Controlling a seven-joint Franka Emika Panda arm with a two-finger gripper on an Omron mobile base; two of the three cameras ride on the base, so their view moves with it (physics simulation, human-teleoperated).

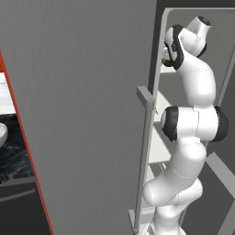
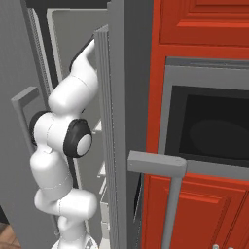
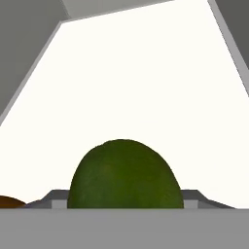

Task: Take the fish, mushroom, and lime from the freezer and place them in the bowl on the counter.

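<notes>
Pincer: my pincer (image 3: pixel 125 206) is down over the lime (image 3: pixel 125 177) inside the freezer (image 1: pixel 82 92); in the hand view I catch just the grey tips poking out low on either side of the fruit.
Pincer state: I can't tell whether the tips are pressing on the lime or standing a hair off it, so I won't call it grasped or released. They bracket it, that much I see.
Lime: sitting on the pale freezer shelf (image 3: pixel 146 87), dead centre under the hand, dark green and rounded. From the left base view a sliver of green peeks out beside the wrist, high in the freezer.
Mushroom: a brown-orange edge, probably the mushroom (image 3: pixel 9 202), lies at the far left of the hand view, just beside the lime; apart or touching, I can't say.
Step in hand: gripping the lime, I reckon.
How to do it well: I'd keep the hand centred so both tips meet the widest part of the fruit, squeeze evenly because a round thing will squirt sideways, and lift straight off the shelf before backing out.
Watch for: the open door (image 2: pixel 116 126) stands close beside the arm, so I'd withdraw along the same line in.
</notes>
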